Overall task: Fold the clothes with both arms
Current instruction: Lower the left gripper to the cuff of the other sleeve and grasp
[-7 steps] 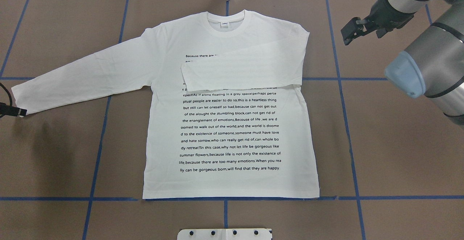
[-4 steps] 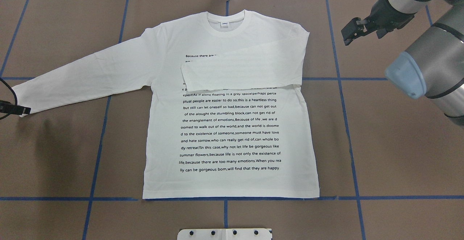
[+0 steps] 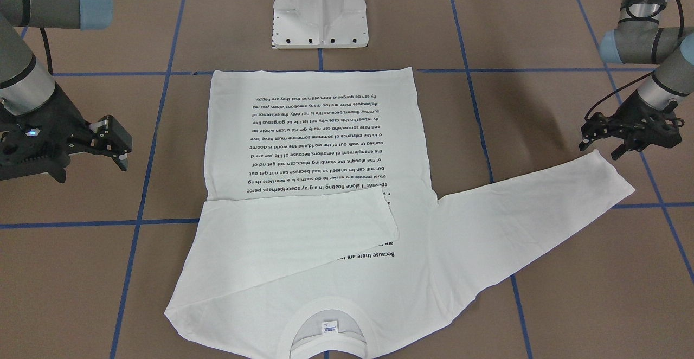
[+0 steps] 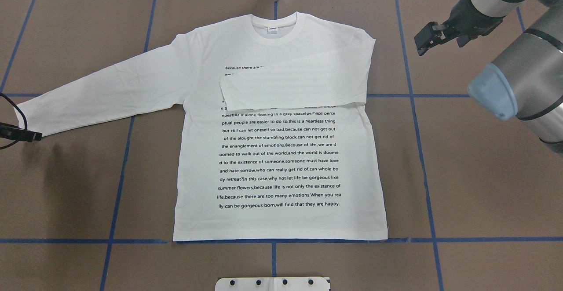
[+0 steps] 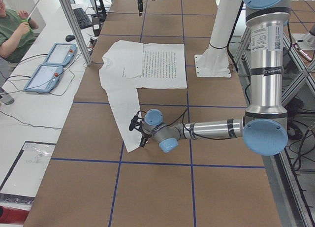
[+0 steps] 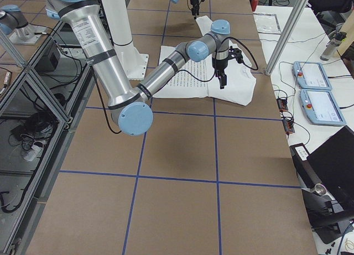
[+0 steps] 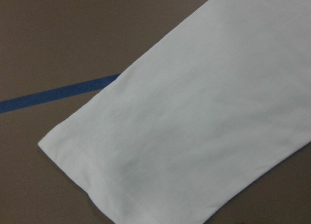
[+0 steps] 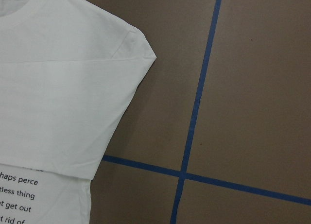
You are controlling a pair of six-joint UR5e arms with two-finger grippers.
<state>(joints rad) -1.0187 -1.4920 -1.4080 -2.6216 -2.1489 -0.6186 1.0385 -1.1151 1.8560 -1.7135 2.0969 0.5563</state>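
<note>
The white long-sleeved T-shirt [image 4: 277, 159] lies flat on the brown table with its text side up and its collar at the far edge. One sleeve [image 4: 294, 91] is folded across the chest. The other sleeve stretches out to the robot's left, ending in a cuff [image 4: 26, 115]. My left gripper [image 4: 35, 136] hovers at that cuff [image 3: 607, 180], open and empty in the front view [image 3: 602, 145]; the left wrist view shows only the cuff [image 7: 97, 161]. My right gripper [image 4: 423, 40] is open and empty, off the shirt beside its shoulder [image 8: 136, 44].
The white pedestal base [image 3: 320, 9] stands at the robot's edge, near the shirt's hem. Blue tape lines [image 4: 418, 106] grid the table. Two teach pendants [image 5: 49, 64] and an operator [image 5: 12, 25] are beyond the far side.
My left gripper has crept a little to the right, along the near side of the outstretched sleeve's cuff. The right arm and the shirt have not visibly moved.
</note>
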